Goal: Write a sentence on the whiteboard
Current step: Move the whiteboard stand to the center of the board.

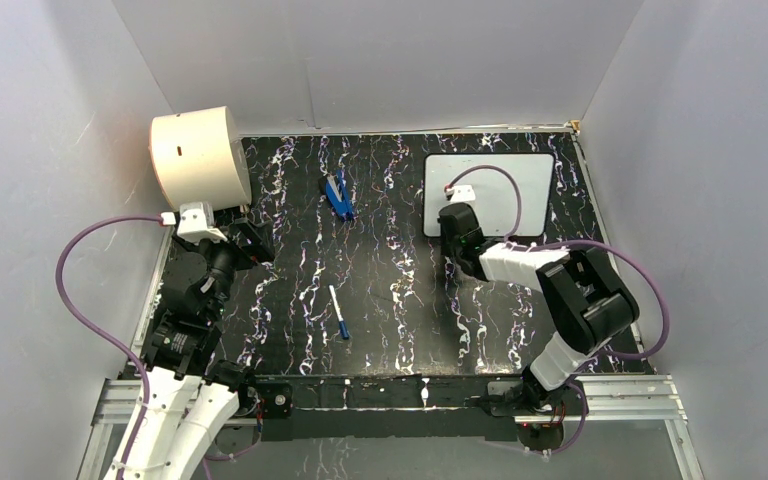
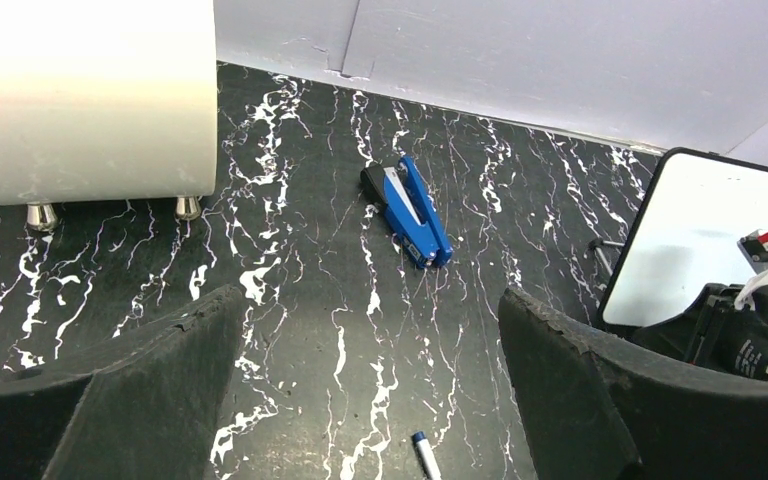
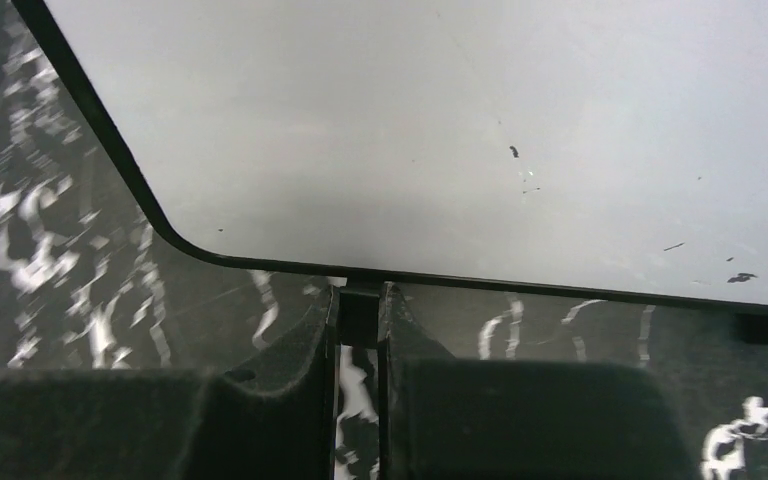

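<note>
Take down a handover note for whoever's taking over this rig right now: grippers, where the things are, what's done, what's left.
Left gripper: open and empty, above the table.
Right gripper: closed on a small black tab at the near edge of the whiteboard, by its rounded corner.
Marker pen: lying on the table between the arms, in neither gripper.
Done: no writing; the visible board surface is blank apart from a few specks.
Left: pick up the marker pen and write the sentence.

One whiteboard (image 1: 540, 190), one marker (image 1: 338, 312), one stapler (image 1: 338, 195), one drum (image 1: 198, 155).
</note>
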Motion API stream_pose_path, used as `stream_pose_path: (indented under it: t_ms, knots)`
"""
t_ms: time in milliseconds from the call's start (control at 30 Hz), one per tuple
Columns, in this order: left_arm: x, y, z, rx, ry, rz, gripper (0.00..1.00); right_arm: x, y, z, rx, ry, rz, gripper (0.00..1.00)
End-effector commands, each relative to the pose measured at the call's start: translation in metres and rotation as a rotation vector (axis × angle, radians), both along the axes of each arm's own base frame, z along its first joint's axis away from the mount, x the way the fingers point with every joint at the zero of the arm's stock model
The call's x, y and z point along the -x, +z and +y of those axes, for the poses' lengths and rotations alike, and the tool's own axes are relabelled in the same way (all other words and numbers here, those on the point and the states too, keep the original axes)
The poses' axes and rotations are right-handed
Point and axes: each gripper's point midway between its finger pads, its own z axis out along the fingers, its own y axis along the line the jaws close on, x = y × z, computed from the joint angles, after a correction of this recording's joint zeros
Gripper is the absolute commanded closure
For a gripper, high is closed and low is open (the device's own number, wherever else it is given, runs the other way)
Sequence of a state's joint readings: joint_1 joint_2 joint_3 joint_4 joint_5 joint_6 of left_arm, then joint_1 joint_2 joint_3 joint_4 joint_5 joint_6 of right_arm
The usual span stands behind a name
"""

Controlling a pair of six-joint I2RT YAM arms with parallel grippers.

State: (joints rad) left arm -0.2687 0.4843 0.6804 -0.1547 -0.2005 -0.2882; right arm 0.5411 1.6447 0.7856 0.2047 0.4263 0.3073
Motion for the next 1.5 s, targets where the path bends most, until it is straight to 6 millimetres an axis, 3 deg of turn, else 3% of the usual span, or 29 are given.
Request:
stream_pose_path:
  t_ms: [0, 267, 467, 700, 900, 1000, 1233, 1467]
  knots:
    - [-0.004, 0.005, -0.002, -0.007, -0.006, -0.021, 0.05, 0.027, 0.008, 0.051, -0.095, 0.186, 0.011, 1.00]
    - [-0.006, 0.002, 0.000, 0.002, 0.011, -0.012, 0.05, 0.060, 0.016, 0.089, -0.104, 0.317, 0.000, 1.00]
    - [-0.009, -0.004, 0.000, 0.016, 0.022, 0.010, 0.04, 0.077, 0.011, 0.103, -0.100, 0.337, 0.004, 1.00]
    - [-0.009, -0.007, -0.019, 0.043, -0.073, 0.045, 0.05, 0.088, 0.014, 0.121, -0.102, 0.374, -0.012, 1.00]
    - [-0.009, -0.015, -0.042, 0.051, -0.196, 0.097, 0.04, 0.091, 0.020, 0.125, -0.101, 0.374, -0.038, 1.00]
    - [-0.006, -0.023, -0.043, 0.088, -0.187, 0.151, 0.05, 0.092, 0.019, 0.126, -0.105, 0.368, -0.040, 0.99]
    - [0.007, -0.062, -0.064, 0.152, -0.268, 0.389, 0.05, 0.097, 0.027, 0.130, -0.117, 0.377, -0.067, 0.84]
    - [0.014, -0.096, -0.073, 0.225, -0.267, 0.538, 0.08, 0.105, 0.037, 0.122, -0.147, 0.375, -0.098, 0.68]
